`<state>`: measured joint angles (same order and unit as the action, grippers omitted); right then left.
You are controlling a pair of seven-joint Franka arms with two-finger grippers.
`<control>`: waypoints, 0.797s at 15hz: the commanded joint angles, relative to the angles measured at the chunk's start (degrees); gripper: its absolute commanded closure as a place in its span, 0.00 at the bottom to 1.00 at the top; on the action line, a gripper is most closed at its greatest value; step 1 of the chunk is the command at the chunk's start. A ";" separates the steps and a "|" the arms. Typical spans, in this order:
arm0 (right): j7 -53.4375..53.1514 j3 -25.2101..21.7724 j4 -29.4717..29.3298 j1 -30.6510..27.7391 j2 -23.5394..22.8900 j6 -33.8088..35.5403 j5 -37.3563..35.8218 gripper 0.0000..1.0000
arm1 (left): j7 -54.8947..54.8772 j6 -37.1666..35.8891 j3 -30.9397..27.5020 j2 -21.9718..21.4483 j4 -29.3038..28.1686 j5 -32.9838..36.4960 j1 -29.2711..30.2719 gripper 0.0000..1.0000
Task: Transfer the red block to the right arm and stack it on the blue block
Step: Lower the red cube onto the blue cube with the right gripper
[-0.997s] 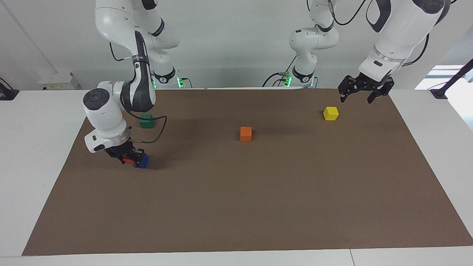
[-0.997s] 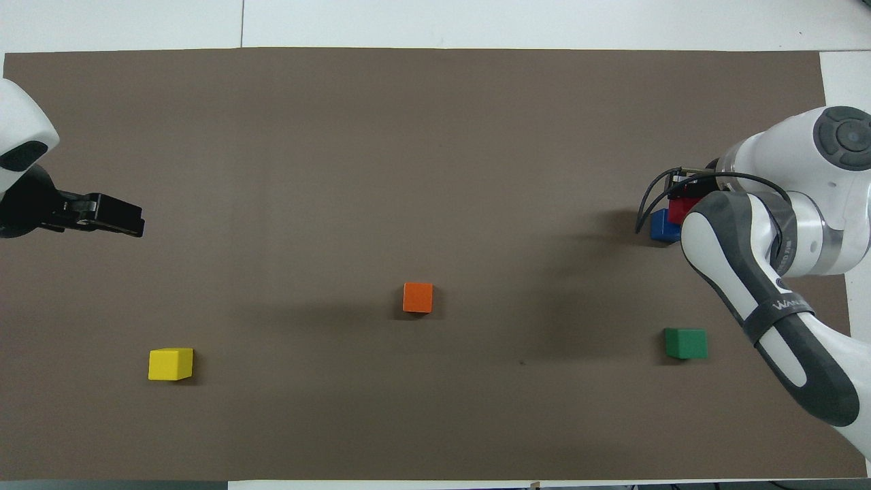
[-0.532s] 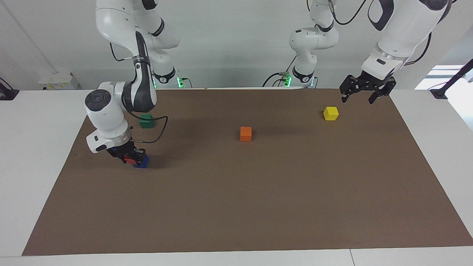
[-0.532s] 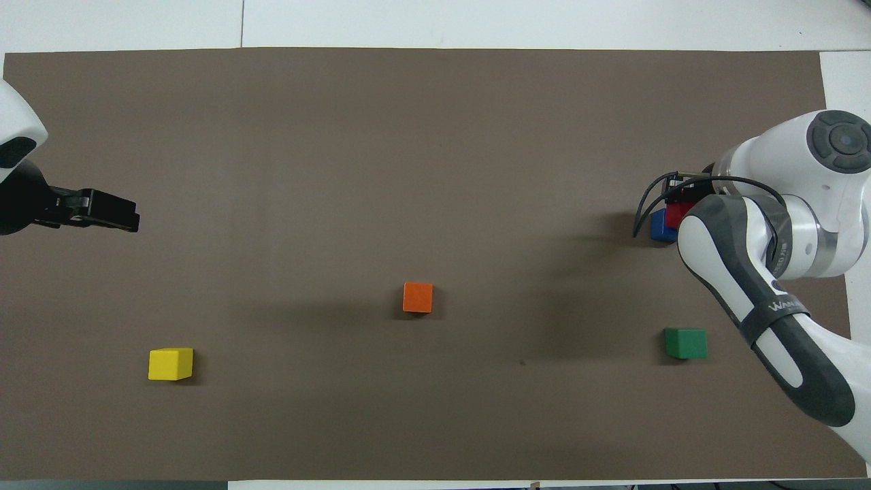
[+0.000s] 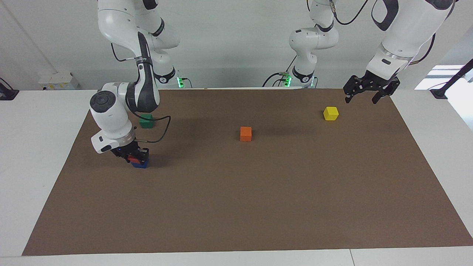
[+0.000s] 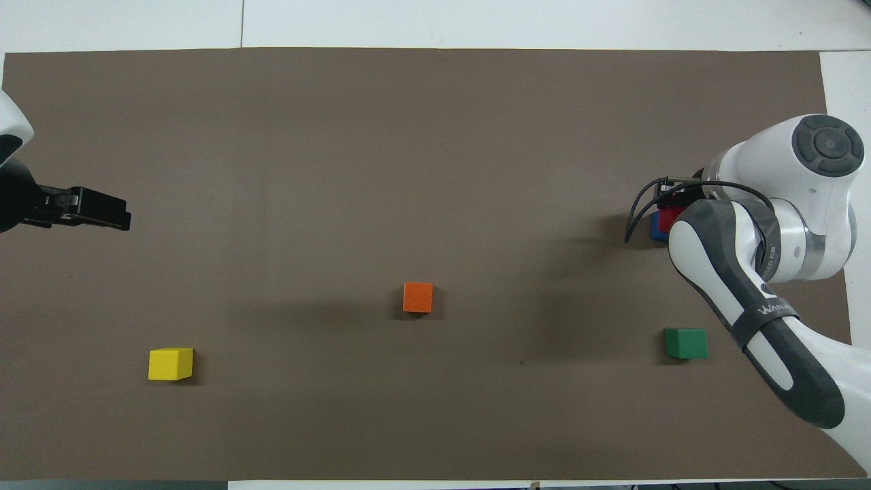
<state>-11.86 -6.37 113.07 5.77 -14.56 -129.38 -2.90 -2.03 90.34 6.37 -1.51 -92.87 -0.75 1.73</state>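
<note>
My right gripper [image 5: 136, 156] is shut on the red block [image 5: 133, 160] and holds it right on top of the blue block [image 5: 140, 165], slightly off toward the right arm's end of the table. I cannot tell whether the two blocks touch. In the overhead view the right arm covers most of both; a bit of the red block [image 6: 667, 218] and a sliver of the blue block [image 6: 654, 229] show. My left gripper [image 5: 361, 99] is open and empty in the air over the mat's edge at the left arm's end. It also shows in the overhead view [image 6: 102, 212].
An orange cube [image 5: 245, 133] sits mid-mat. A yellow cube [image 5: 331, 113] lies toward the left arm's end. A green cube [image 5: 146, 120] lies nearer to the robots than the blue block. All rest on a brown mat [image 5: 258, 203].
The right gripper has moved the red block a little further over the blue block. The left gripper has drawn back a little toward its own end of the table.
</note>
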 commanded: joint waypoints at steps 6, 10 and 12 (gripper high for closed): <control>-0.53 0.39 1.98 -0.58 1.28 -1.31 -0.44 1.00 | -0.35 0.63 -0.57 -1.66 -1.88 -0.65 -0.50 0.00; -0.53 0.39 1.98 -0.84 1.28 -1.31 -0.44 1.00 | -0.35 0.63 -0.57 -1.83 -1.88 -0.65 -0.41 0.00; -0.35 0.39 1.98 -0.93 1.28 -1.31 -0.44 1.00 | -0.35 0.63 -0.57 -1.83 -1.97 -0.65 0.03 0.00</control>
<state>-11.86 -6.44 113.08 5.61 -14.55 -129.39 -2.90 -2.02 90.33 6.36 -1.56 -92.87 -0.78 1.74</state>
